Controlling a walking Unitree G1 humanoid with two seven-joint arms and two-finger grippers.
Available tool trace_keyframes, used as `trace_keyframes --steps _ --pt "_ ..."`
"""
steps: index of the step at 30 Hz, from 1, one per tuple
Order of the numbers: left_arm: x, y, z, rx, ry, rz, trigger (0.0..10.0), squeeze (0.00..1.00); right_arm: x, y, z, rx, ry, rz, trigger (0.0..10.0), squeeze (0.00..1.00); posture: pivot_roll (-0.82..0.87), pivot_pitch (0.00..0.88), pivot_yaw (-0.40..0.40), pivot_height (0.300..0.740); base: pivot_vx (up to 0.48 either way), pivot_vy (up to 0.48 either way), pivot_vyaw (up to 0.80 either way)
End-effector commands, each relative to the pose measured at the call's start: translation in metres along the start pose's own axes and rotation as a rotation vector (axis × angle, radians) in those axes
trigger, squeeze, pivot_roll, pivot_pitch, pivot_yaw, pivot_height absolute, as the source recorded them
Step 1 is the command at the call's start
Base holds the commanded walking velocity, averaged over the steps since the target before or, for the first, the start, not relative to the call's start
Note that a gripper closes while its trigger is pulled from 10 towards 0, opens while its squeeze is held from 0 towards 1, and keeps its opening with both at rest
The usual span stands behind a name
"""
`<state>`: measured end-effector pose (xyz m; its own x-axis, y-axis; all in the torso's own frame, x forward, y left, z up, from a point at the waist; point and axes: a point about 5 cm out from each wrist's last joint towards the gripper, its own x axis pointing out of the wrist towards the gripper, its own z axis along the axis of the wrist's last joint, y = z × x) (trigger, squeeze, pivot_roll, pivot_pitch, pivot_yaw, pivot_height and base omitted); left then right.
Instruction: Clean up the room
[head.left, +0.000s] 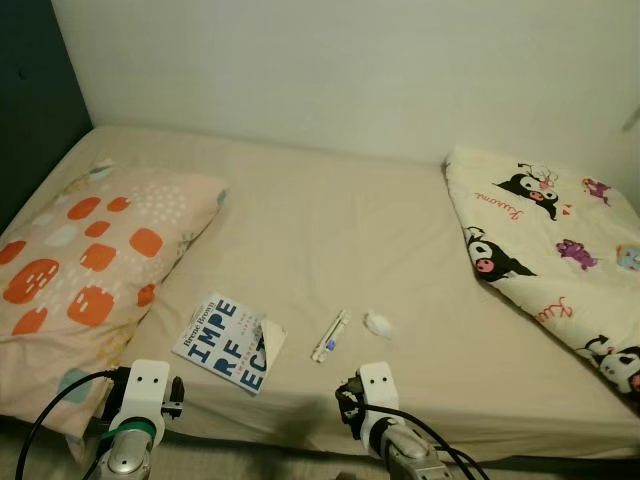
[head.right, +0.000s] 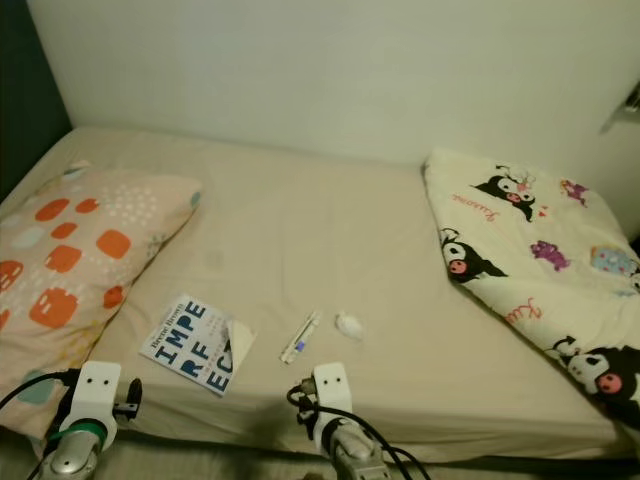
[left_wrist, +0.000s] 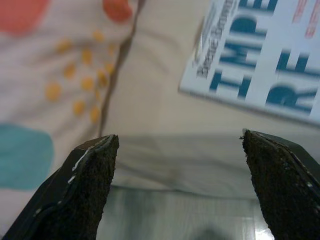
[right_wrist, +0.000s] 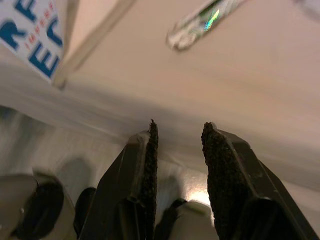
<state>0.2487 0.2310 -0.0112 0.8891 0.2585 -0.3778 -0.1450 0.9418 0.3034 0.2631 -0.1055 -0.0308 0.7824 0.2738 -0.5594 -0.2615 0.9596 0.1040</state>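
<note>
a: head view first, what's on the bed (head.left: 330, 250)?

b: a book (head.left: 228, 343) lies near the front edge at seven o'clock, one corner of its cover curled. a small tube (head.left: 331, 335) sits just to its three o'clock, and a white crumpled scrap (head.left: 379, 323) just beyond that. a spotted pillow (head.left: 90, 260) is at nine o'clock, a cartoon blanket (head.left: 545, 240) at three.

a: left wrist?

b: the left gripper (left_wrist: 180, 150) is released, fingers (left_wrist: 87, 185) wide apart, off the mattress edge facing the book (left_wrist: 260, 60) and pillow (left_wrist: 55, 75).

a: right wrist?

b: the right gripper (right_wrist: 180, 135) has a narrow gap between its fingers (right_wrist: 142, 165), nothing held, below the tube (right_wrist: 202, 22).
</note>
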Motion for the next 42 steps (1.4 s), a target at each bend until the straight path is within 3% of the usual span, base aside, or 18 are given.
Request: trace_keyframes --steps 1,8,18,20,23,25,27,29,32,33,35,36,38,42 --pt "-0.003 -0.002 -0.007 0.006 0.023 -0.009 10.0 0.00 -0.001 -0.002 -0.004 0.008 0.008 -0.005 10.0 0.00 0.09 0.000 -0.046 0.620 0.000 0.000 0.00" --pt "-0.004 -0.001 -0.009 0.003 0.029 0.000 10.0 0.00 0.000 0.001 0.002 -0.001 -0.009 0.014 10.0 0.00 0.09 0.000 -0.055 0.605 0.000 0.000 0.00" --pt "-0.010 0.002 -0.011 -0.010 -0.001 0.046 10.0 0.00 0.009 0.008 0.042 -0.001 -0.139 0.069 10.0 0.00 0.08 0.000 -0.080 0.595 0.000 0.000 0.00" --pt "-0.011 0.003 -0.003 0.006 -0.068 0.049 10.0 0.00 0.012 0.015 0.060 -0.004 -0.195 0.111 10.0 0.00 0.08 0.012 -0.106 0.595 0.000 0.000 0.00" --pt "-0.011 0.003 0.000 0.013 -0.092 0.049 10.0 0.00 0.013 0.017 0.066 -0.005 -0.212 0.125 10.0 0.00 0.08 0.012 -0.106 0.595 0.000 0.000 0.00" --pt "-0.014 0.002 0.008 0.034 -0.153 0.047 10.0 0.00 0.015 0.023 0.088 0.028 -0.287 0.170 10.0 0.00 0.09 0.049 -0.119 0.585 0.000 0.000 0.00" --pt "-0.014 0.002 0.008 0.034 -0.153 0.047 10.0 0.00 0.015 0.023 0.088 0.028 -0.287 0.170 10.0 0.00 0.09 0.049 -0.119 0.585 0.000 0.000 0.00" --pt "-0.021 0.000 0.014 0.052 -0.204 0.032 10.0 0.00 0.016 0.028 0.112 0.065 -0.360 0.213 10.0 0.00 0.11 0.079 -0.132 0.580 0.000 0.000 0.00" --pt "-0.023 -0.001 0.015 0.058 -0.218 0.025 10.0 0.00 0.016 0.030 0.121 0.076 -0.381 0.225 10.0 0.00 0.11 0.079 -0.132 0.580 0.000 0.000 0.00" --pt "-0.033 0.000 0.017 0.087 -0.264 0.014 10.0 0.00 0.017 0.035 0.135 0.080 -0.407 0.219 10.0 0.00 0.15 0.116 -0.159 0.580 0.000 0.000 0.00" --pt "-0.037 0.001 0.018 0.098 -0.282 0.011 10.0 0.00 0.018 0.035 0.139 0.073 -0.414 0.208 10.0 0.00 0.15 0.116 -0.159 0.580 0.000 0.000 0.00" --pt "-0.042 0.004 0.023 0.106 -0.316 0.006 10.0 0.00 0.019 0.037 0.144 0.061 -0.413 0.175 10.0 1.00 0.17 0.152 -0.166 0.580 0.000 0.000 0.00" --pt "-0.042 0.004 0.023 0.106 -0.316 0.006 10.0 0.00 0.019 0.037 0.144 0.061 -0.413 0.175 10.0 1.00 0.17 0.152 -0.166 0.580 0.000 0.000 0.00" --pt "-0.060 0.010 0.041 0.106 -0.399 -0.017 10.0 0.00 0.020 0.042 0.160 0.009 -0.427 0.103 10.0 1.00 0.18 0.203 -0.166 0.580 0.000 0.000 0.00"
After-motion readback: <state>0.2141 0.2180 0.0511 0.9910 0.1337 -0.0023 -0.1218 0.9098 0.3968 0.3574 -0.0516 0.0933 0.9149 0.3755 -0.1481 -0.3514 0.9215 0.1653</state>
